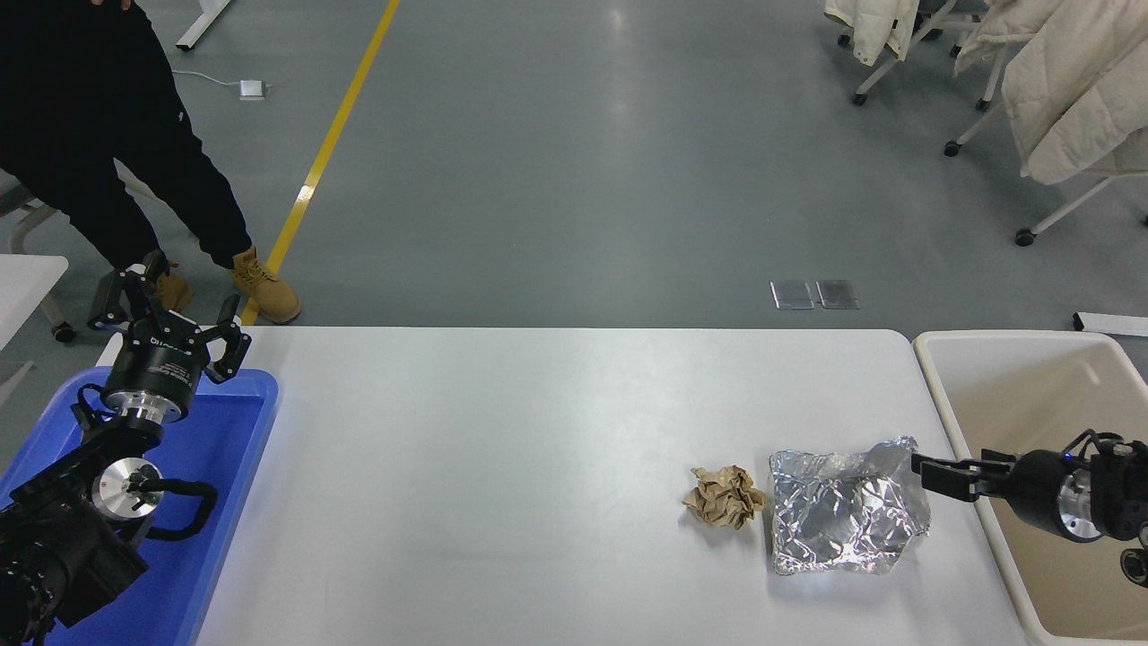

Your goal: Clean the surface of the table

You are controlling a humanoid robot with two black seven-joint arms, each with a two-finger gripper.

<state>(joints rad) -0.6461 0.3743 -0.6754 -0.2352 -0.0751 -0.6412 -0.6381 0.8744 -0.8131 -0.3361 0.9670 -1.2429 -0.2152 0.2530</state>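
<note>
The white table surface [502, 467] carries a crumpled brown paper ball [725, 495] and, right beside it, a crumpled sheet of silver foil [843, 516], both at the front right. My right gripper [933, 474] comes in low from the right edge over the bin's left rim. Its tips point left at the foil's upper right corner, close to it, and it is open and holds nothing. The left gripper [170, 316] stays parked at the lower left above the blue tray's far end, open and empty.
A blue tray [224, 467] lies at the table's left end under the left arm. A beige bin [987, 377] stands off the right end. A person in black [108, 135] with tan boots stands on the floor beyond the far left corner.
</note>
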